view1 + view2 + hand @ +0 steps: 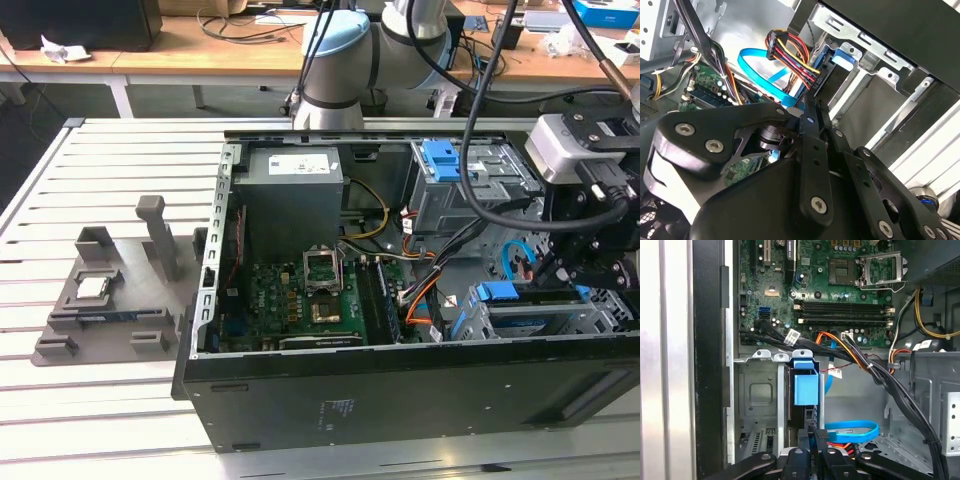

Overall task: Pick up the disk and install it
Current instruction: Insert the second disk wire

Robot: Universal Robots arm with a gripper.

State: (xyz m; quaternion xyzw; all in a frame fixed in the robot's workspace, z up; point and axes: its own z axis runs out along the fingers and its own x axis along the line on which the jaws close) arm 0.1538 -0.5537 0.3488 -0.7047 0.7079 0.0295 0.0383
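While the disk [520, 318] sits slotted in the grey drive cage [590, 318] at the exterior view's right, blue rail [805, 386] facing out, your gripper [816, 437] hangs right at its end, fingers [812, 150] pinched together on nothing. Open computer case [400, 390], motherboard [840, 290] and cables [790, 50] surround it.

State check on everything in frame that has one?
Case: side open, lying flat.
CPU socket: retention frame flipped open.
Processor chip: outside the case, resting on the grey fixture.
Disk: in the lower drive cage; how fully seated is unclear.
Gripper: shut, fingertips together, low inside the case by the drive cage.
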